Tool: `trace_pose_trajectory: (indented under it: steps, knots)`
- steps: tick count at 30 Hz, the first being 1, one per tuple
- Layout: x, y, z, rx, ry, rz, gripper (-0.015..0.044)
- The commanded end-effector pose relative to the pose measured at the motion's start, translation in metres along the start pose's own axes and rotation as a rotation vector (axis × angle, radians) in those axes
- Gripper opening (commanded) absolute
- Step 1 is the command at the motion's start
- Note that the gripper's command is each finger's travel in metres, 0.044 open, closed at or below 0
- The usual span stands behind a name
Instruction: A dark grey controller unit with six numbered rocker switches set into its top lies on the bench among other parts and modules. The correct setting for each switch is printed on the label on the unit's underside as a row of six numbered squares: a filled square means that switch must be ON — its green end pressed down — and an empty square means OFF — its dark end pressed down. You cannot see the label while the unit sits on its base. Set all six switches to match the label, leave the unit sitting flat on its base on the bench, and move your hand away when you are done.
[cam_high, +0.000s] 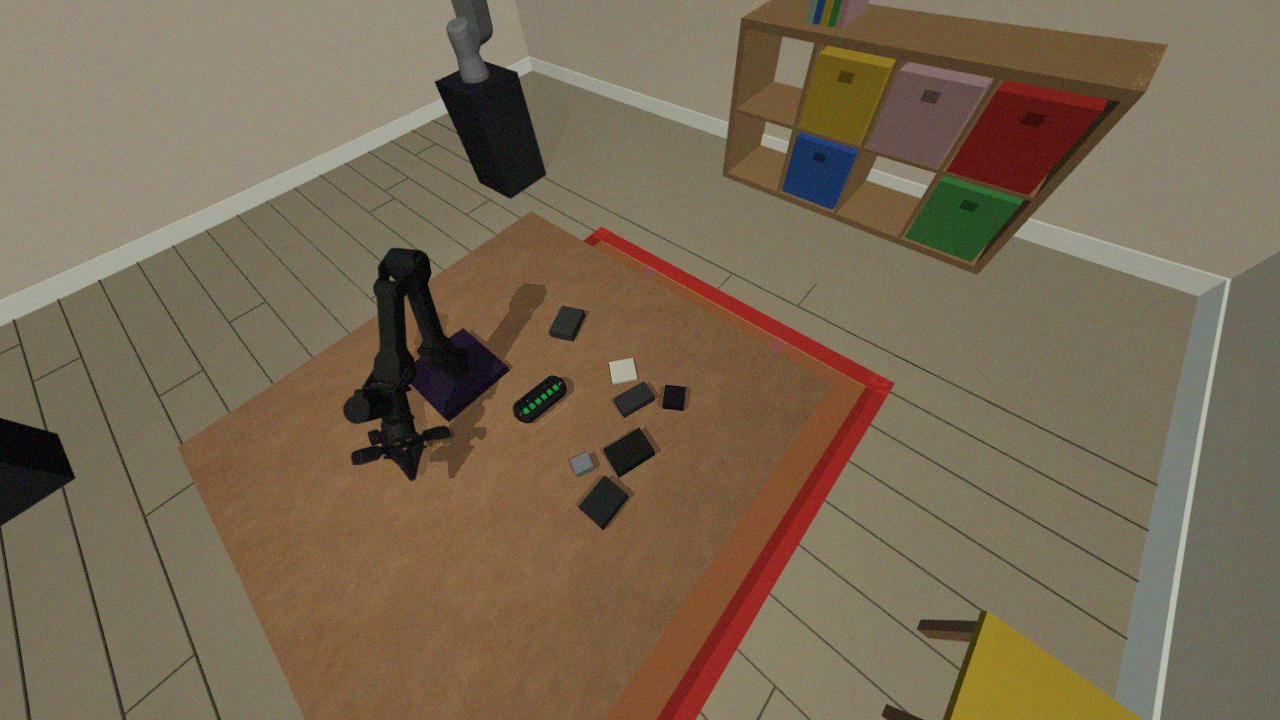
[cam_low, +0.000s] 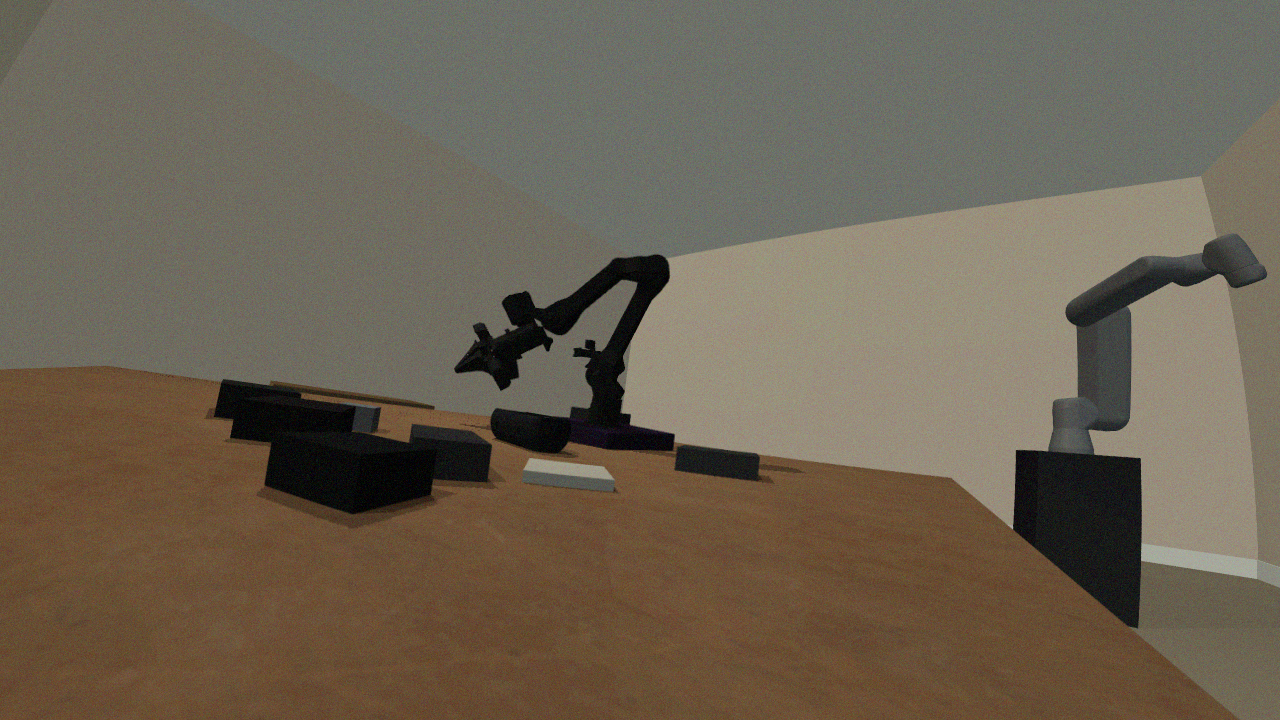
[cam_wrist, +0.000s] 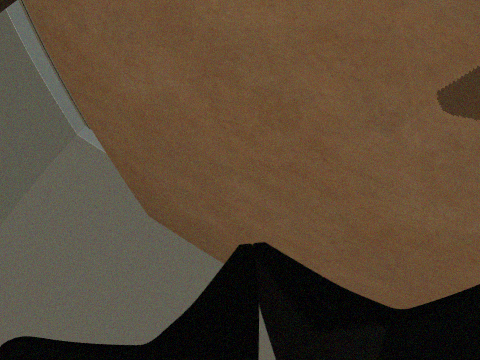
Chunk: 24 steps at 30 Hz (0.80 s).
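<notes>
The dark controller unit (cam_high: 520, 413) (cam_low: 529, 429) sits on the bench just in front of the arm's base, with a row of green marks along its top. It looks flat on its base. Its label is hidden underneath, and the switch positions are too small to tell. My gripper (cam_high: 413, 477) (cam_low: 457, 369) (cam_wrist: 252, 256) is shut and empty, its two fingertips touching in the wrist view. It is raised above the bench, to the left of the unit in the top view and clear of it. The unit is out of the wrist view.
A dark block (cam_high: 567, 323) (cam_low: 716, 462) lies beyond the unit. A white block (cam_high: 622, 370) (cam_low: 569, 475), a grey cube (cam_high: 581, 463) and several dark modules, such as a black box (cam_high: 630, 451), lie to its right in the top view. The bench (cam_high: 358, 573) has a red-edged far side.
</notes>
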<state>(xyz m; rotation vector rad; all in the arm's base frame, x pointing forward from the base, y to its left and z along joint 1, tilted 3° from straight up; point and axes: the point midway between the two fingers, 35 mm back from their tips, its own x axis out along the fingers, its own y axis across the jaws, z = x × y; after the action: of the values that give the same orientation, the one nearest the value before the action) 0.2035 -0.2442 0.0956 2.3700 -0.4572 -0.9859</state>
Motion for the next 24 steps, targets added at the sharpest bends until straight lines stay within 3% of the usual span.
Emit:
trace_pose_trajectory:
  steps: [1, 11, 24]
  knots:
    - [0.002, -0.032, -0.026, -0.089, 0.012, -0.111, 0.0]
    - [-0.019, -0.127, -0.073, -0.377, 0.034, -0.401, 0.0]
    - [-0.091, -0.222, -0.083, -0.872, 0.066, -0.69, 0.0]
